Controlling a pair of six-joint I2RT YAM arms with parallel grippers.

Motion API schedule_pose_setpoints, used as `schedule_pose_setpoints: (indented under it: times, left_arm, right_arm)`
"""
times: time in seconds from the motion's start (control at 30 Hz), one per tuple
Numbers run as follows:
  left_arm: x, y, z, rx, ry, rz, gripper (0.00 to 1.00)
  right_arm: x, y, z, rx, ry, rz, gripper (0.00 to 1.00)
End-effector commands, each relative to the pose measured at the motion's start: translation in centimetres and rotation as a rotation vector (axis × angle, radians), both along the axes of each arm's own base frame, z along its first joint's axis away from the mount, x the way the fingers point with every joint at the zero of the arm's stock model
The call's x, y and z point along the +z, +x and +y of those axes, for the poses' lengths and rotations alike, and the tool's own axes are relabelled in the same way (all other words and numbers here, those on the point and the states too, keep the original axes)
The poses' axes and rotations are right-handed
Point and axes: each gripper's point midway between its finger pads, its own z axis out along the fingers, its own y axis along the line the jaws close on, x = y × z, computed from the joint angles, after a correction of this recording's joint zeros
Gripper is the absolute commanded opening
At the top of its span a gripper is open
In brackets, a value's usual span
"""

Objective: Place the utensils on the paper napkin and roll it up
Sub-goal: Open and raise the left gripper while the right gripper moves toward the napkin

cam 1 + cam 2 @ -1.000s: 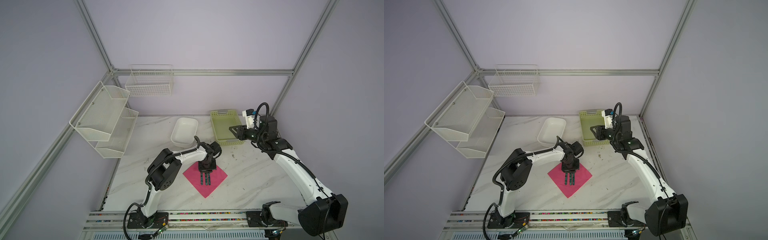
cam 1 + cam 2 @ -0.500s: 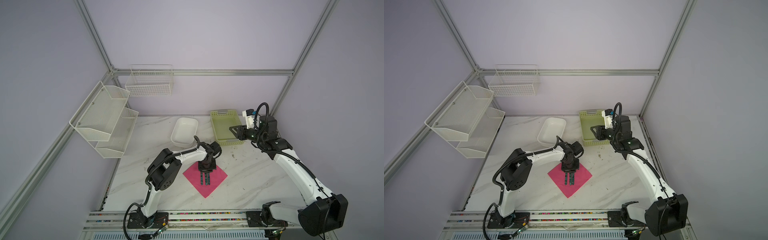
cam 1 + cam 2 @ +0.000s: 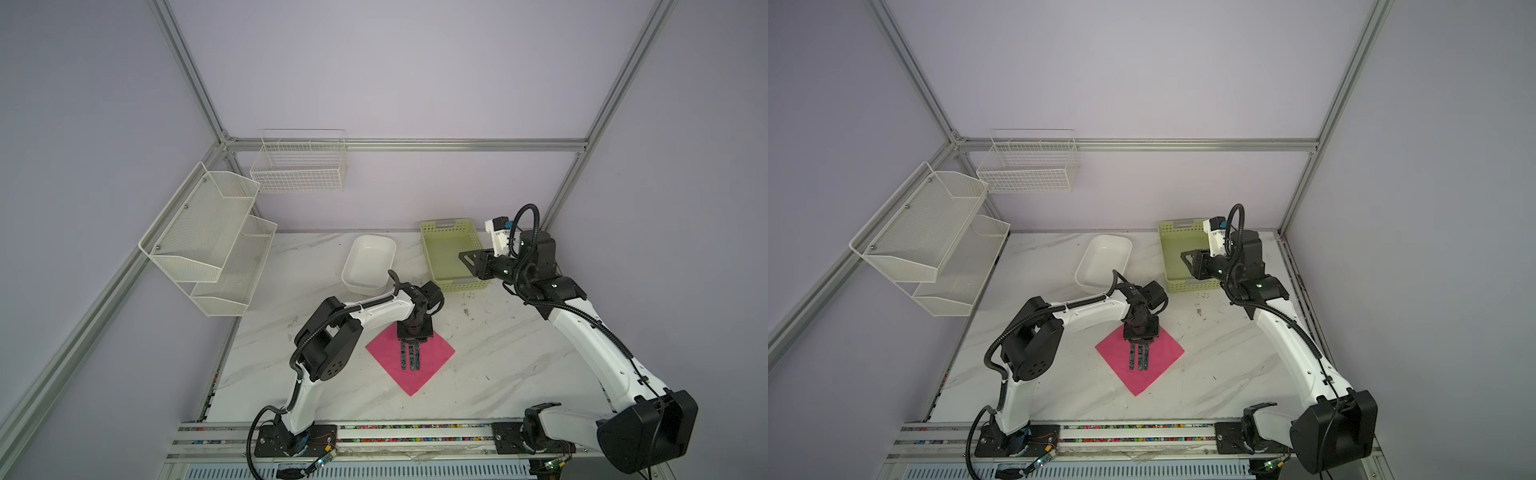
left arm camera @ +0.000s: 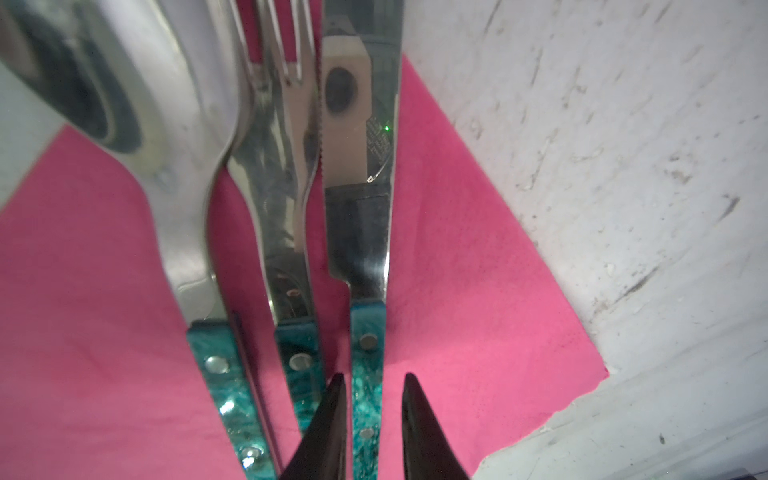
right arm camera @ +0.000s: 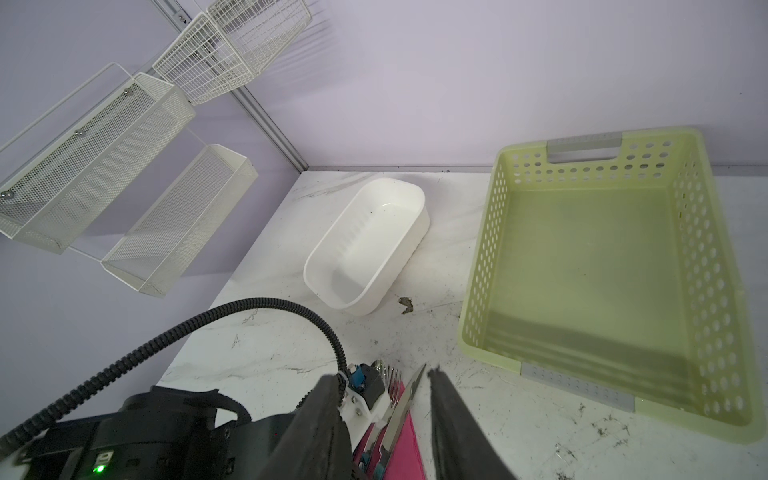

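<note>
Left tool (image 4: 374, 376) points down over the pink napkin (image 4: 478, 270), jaws slightly spread and straddling the knife (image 4: 361, 166) handle. A gap shows on one side, so it is not pinching. Spoon (image 4: 178, 187), fork (image 4: 282, 199) and knife lie side by side on the napkin, teal handles parallel, metal heads reaching past its edge. Napkin lies flat on the counter (image 3: 498, 353). Right tool (image 3: 465, 258) is held up near the green basket (image 3: 446, 226), jaws spread and empty. White tub (image 3: 349, 266) sits beside the basket.
</note>
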Motion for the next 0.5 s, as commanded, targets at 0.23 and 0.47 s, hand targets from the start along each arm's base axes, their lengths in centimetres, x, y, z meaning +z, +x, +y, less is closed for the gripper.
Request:
schedule_pose_setpoints:
  times: [0.23, 0.47]
  left_arm:
    - [6.1, 2.4, -0.8, 0.011, -0.065, -0.151, 0.27]
    - [7.7, 2.8, 1.9, 0.027, -0.05, -0.212, 0.27]
  right_arm:
    - [1.2, -0.3, -0.5, -0.038, 0.014, -0.014, 0.45]
    - [-1.6, -0.2, -0.3, -0.068, 0.05, 0.125, 0.43]
